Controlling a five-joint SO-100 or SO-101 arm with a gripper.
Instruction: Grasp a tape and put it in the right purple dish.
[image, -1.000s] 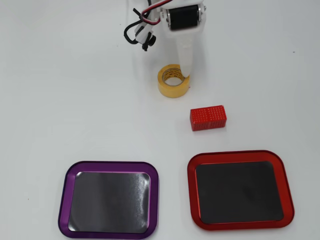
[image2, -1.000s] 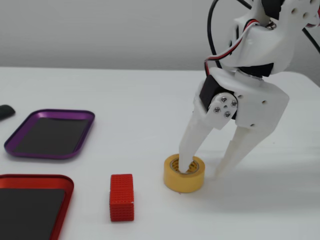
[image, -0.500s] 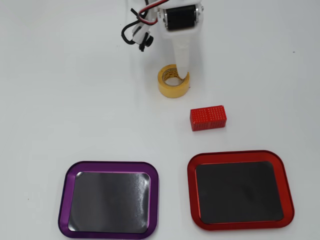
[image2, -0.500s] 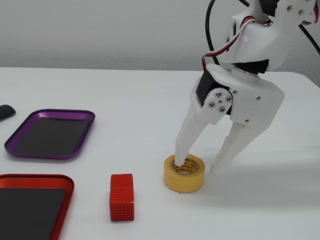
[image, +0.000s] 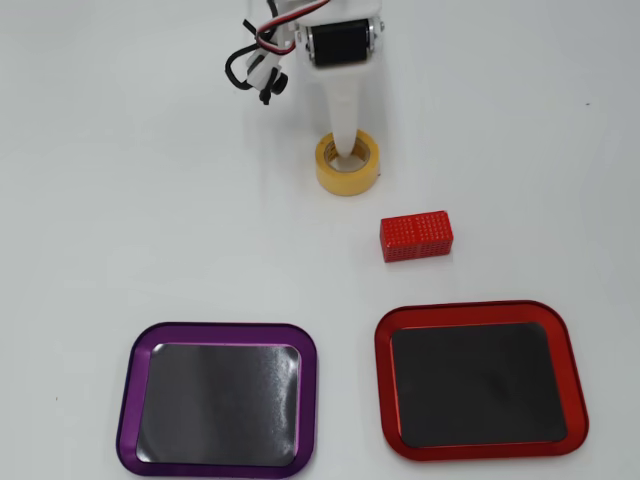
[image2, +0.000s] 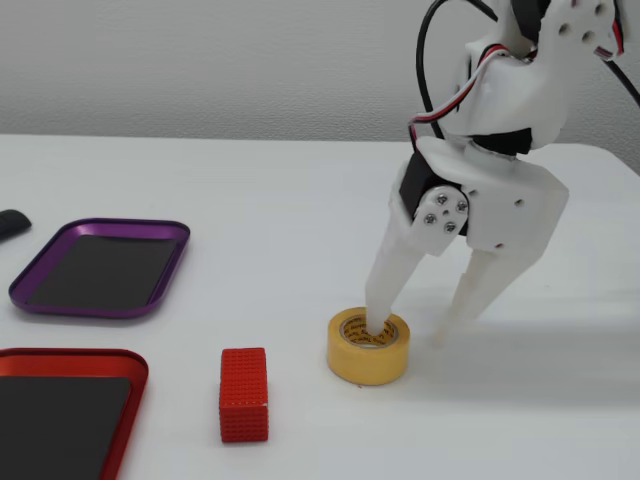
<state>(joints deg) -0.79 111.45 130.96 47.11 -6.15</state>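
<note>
While the tape (image2: 368, 347) lies flat on the table (image2: 200, 180), the gripper (image2: 412, 335) stands spread, one finger inside the core, the other outside right.

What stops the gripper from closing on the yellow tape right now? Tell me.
Probably nothing: the gripper is open, one finger reaching into the tape core, the other outside its wall, so nothing blocks a pinch.

One tape (image: 348, 164), one red block (image: 416, 236), two dishes (image: 217, 398).
</note>
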